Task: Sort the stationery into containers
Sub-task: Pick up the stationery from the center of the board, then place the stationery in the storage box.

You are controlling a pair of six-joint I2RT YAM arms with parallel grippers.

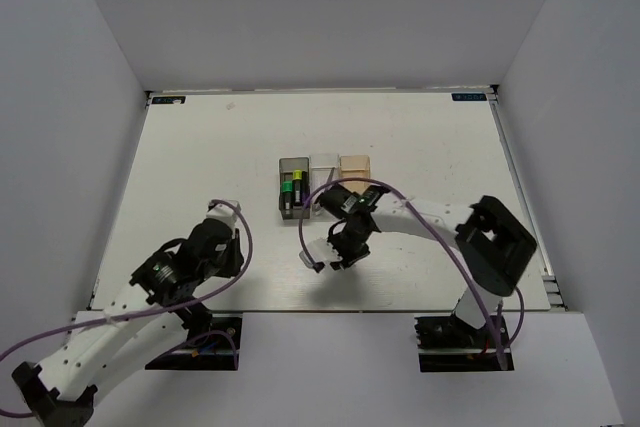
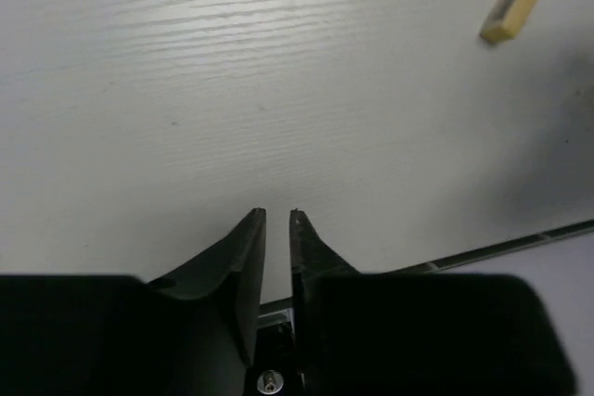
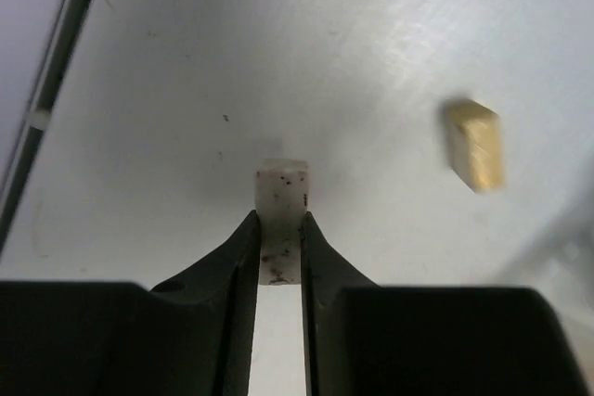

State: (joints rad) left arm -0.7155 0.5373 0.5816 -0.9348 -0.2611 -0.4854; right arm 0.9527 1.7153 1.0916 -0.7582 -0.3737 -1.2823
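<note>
Right gripper is being held clamped on the tiny grey block, near the tan block; left gripper is being held almost closed, empty.

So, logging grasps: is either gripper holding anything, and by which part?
Right gripper pinches the small grey block by its near end; left gripper holds nothing.

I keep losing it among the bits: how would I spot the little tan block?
On the white table, find the row of three bins; the right gripper hangs just in front of them. The tan block lies loose on the bare tabletop beside that gripper. Unlike the grey block pinched in the gripper, it is yellowish and nothing holds it.
</note>
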